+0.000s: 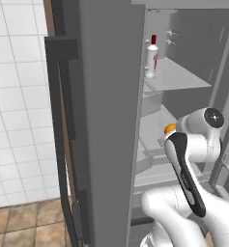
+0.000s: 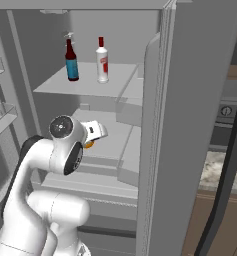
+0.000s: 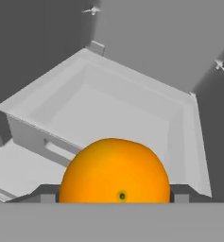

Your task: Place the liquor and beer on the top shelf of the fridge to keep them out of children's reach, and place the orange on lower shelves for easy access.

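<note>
The orange [image 3: 114, 171] sits between my gripper's [image 3: 114, 197] two dark fingertips [image 3: 43, 194], which are shut on it. A sliver of the orange [image 1: 169, 128] peeks past my arm inside the fridge [image 1: 111, 120], at the level of a lower shelf [image 2: 112, 142]. In front of the orange lies an open grey bin [image 3: 108, 104]. The liquor [image 2: 102, 61], a white bottle with a red cap, and the beer [image 2: 71, 61], a dark bottle, stand upright side by side on the top shelf [image 2: 117, 80]. The liquor [image 1: 151, 58] is also seen from the left side.
The thick grey fridge door [image 1: 106, 144] stands open on the left, and the second door [image 2: 190, 125] stands on the right. Door racks [image 2: 0, 117] line the left side. A white tiled wall [image 1: 14, 96] lies beyond the door.
</note>
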Robot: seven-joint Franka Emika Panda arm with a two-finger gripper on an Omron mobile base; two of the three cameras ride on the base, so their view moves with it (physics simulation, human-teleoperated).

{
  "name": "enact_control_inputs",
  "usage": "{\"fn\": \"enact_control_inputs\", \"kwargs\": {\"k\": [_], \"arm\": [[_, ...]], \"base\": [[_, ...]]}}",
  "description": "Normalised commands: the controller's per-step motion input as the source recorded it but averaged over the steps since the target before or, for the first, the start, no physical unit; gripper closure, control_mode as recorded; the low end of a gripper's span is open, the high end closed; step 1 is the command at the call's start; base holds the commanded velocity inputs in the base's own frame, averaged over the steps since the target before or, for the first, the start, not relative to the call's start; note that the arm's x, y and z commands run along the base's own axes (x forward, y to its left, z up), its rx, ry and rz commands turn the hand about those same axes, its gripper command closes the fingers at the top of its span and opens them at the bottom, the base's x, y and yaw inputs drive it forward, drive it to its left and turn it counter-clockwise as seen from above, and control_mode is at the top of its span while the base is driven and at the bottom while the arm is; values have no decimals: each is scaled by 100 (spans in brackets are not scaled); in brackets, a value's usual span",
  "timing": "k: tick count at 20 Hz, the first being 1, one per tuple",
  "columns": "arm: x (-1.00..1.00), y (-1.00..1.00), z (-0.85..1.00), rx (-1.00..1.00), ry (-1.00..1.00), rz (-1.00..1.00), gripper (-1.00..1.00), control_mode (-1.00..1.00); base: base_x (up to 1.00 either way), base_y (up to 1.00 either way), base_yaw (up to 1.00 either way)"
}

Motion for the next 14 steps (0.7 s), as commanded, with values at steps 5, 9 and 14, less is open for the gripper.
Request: {"fn": "enact_control_inputs", "kwargs": {"k": [5,9,14], "arm": [[46,0,-18,5,8,-6,100,-100],[42,0,-20,3,10,-13,100,-100],[43,0,-26,7,12,-15,100,-100]], "base": [[0,0,0],[0,0,0],[0,0,0]]}}
